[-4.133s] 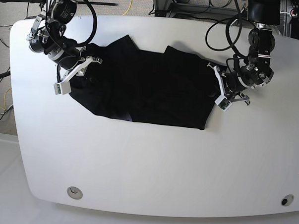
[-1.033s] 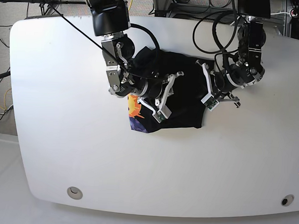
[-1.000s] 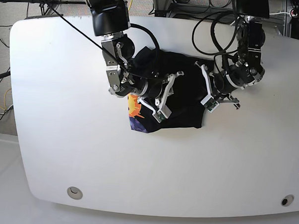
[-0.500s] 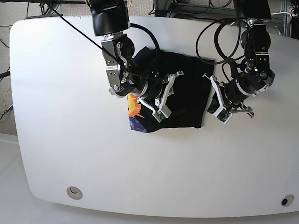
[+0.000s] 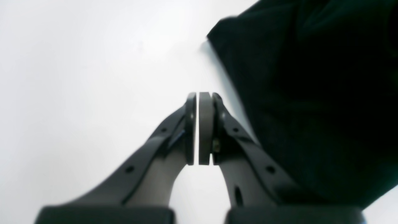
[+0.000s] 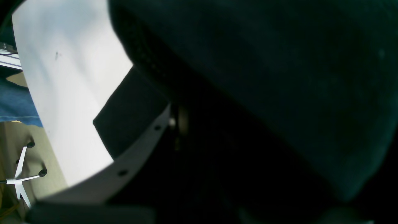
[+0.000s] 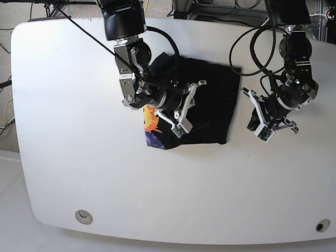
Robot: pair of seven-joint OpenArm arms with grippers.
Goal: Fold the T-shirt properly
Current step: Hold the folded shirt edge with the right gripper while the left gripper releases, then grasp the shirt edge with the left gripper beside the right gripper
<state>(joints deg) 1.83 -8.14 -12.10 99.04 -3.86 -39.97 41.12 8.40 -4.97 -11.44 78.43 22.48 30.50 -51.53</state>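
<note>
The large black cloth T-shirt [image 7: 205, 102], with its orange sun face print showing at one corner, lies bunched into a rough rectangle on the white oval table [image 7: 72, 155]. The step in hand looks like laying one side over the middle. To do it well, the right gripper [image 7: 181, 112] should lay its cloth flat and let go only once the edges line up, without dragging the layer beneath.

The shirt lies directly under and around the right gripper; in the right wrist view, cloth hides the fingertips, so whether it grips cannot be told. The left gripper [image 5: 199, 127] is clenched on nothing, above bare table, with the shirt's edge just beside it.
</note>
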